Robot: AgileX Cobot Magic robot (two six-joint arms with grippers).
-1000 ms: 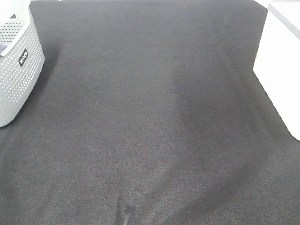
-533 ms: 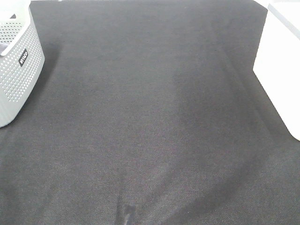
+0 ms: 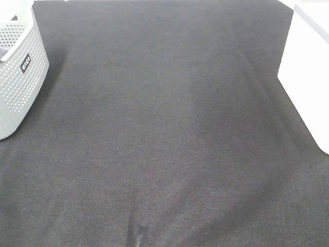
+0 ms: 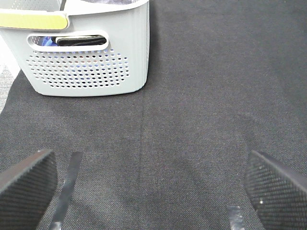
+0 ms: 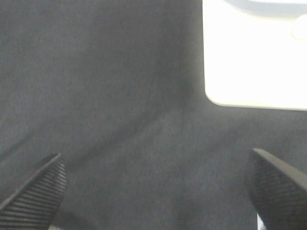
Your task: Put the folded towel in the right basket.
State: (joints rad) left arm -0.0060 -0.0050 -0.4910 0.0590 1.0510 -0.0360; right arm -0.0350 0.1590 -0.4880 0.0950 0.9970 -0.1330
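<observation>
Both end effectors, left and right, hang released over the dark surface; with no folded towel visible, either risks clenching nothing beside the right basket.

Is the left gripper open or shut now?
Open: the left gripper shows both fingertips far apart with only dark cloth between.

The desk's dark woven cloth cover looks matt and coarse; the perforated grey plastic basket is smooth; the white box-shaped basket looks smooth.

Grey perforated basket, black cloth.
</observation>
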